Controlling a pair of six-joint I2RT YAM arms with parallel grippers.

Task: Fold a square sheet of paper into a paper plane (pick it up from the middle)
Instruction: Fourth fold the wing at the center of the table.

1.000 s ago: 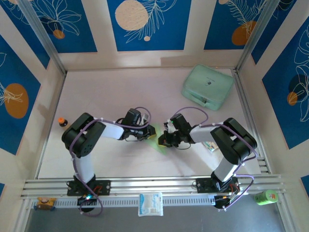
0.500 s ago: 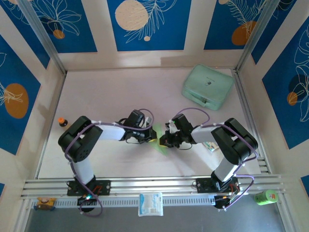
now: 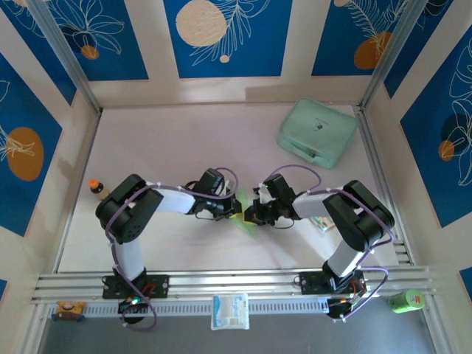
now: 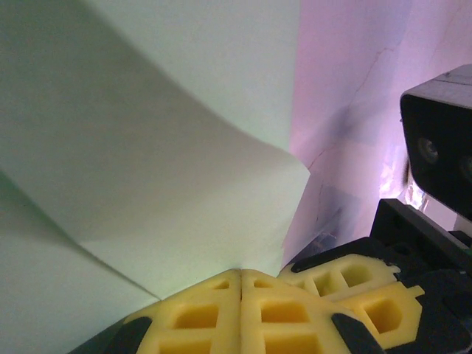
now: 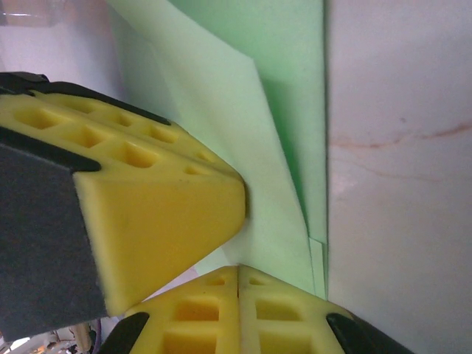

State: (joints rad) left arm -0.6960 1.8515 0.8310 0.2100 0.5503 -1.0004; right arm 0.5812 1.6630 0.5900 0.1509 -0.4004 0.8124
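Pinching paper sheet (image 5: pixel 280 81) — left claw (image 4: pixel 241 276), right claw (image 5: pixel 237 271) — both fully closed.

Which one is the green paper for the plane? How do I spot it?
Find the middle of the white table, where the left gripper and right gripper meet tip to tip. The paper is right there. It is thin, creased and light green, not thick and rounded like the mint case in the far right corner.
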